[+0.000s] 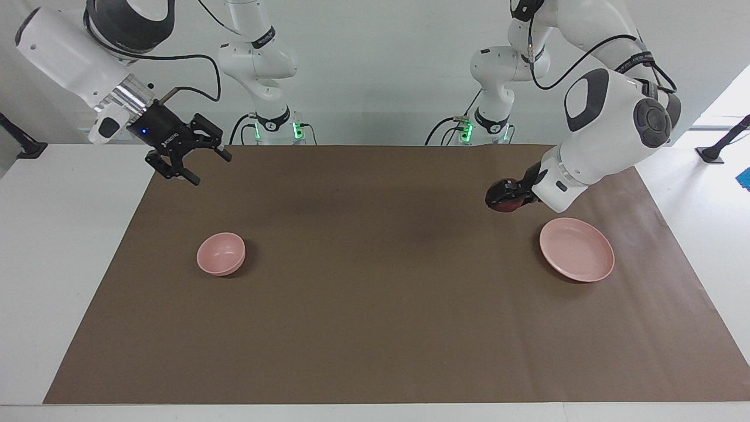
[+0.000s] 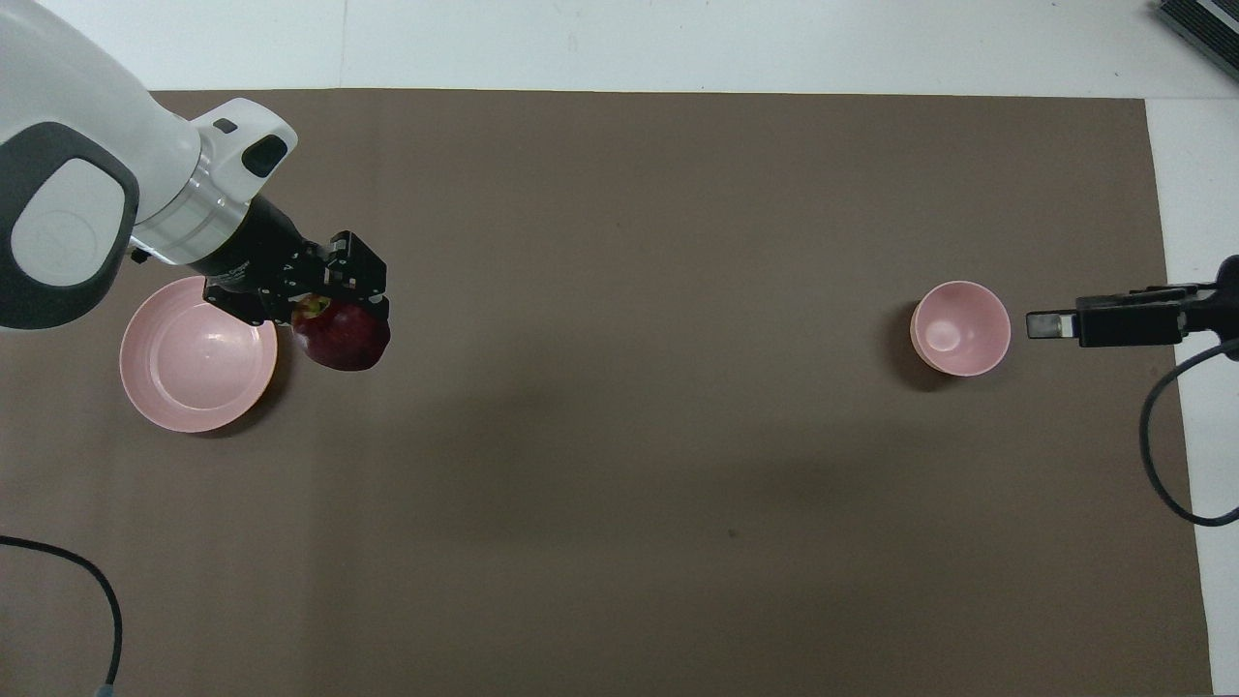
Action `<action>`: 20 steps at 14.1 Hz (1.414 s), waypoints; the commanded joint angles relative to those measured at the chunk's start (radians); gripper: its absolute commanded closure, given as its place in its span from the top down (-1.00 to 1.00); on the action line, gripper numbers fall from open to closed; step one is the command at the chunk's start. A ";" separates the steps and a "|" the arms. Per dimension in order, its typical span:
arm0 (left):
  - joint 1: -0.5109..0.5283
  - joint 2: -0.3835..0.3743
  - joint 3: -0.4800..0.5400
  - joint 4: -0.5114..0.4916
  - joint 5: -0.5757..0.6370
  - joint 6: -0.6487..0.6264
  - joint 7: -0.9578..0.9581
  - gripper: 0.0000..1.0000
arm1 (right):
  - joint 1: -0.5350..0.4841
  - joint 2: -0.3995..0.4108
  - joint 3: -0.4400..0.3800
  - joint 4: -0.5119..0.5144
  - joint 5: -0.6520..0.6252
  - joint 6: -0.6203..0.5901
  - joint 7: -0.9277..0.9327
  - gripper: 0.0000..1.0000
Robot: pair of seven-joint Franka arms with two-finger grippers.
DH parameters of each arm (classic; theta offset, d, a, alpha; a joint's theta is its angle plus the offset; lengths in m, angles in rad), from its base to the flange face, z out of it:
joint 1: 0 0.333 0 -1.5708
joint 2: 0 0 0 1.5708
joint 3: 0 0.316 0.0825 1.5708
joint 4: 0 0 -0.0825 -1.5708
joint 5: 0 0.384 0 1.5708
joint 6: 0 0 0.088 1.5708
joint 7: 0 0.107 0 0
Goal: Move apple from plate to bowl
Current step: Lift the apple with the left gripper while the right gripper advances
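Observation:
My left gripper point(image 1: 505, 199) point(image 2: 341, 319) is shut on the dark red apple point(image 1: 507, 205) point(image 2: 341, 335) and holds it in the air over the brown mat, just beside the plate's rim. The pale pink plate point(image 1: 577, 249) point(image 2: 197, 366) lies bare at the left arm's end of the table. The small deep pink bowl point(image 1: 221, 253) point(image 2: 959, 328) stands empty toward the right arm's end. My right gripper point(image 1: 198, 159) point(image 2: 1050, 324) is open and empty, raised in the air over the mat's edge at the right arm's end, and waits.
A brown mat point(image 1: 375, 305) point(image 2: 619, 484) covers most of the white table. A black cable point(image 2: 58, 581) loops at the near corner at the left arm's end. Another cable point(image 2: 1157, 455) hangs from the right arm.

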 commanded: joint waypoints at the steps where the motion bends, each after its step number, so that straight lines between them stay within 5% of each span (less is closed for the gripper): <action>1: -0.021 -0.018 0.008 -0.032 -0.111 -0.015 -0.080 -1.00 | -0.003 -0.025 0.006 -0.064 0.074 0.069 -0.033 1.00; 10: -0.116 -0.003 0.006 -0.176 -0.596 0.107 -0.448 -1.00 | -0.018 -0.008 0.006 -0.093 0.266 -0.043 -0.193 1.00; 20: -0.266 0.083 -0.060 -0.175 -1.099 0.347 -0.530 -1.00 | 0.071 0.032 0.012 -0.116 0.380 -0.033 -0.141 1.00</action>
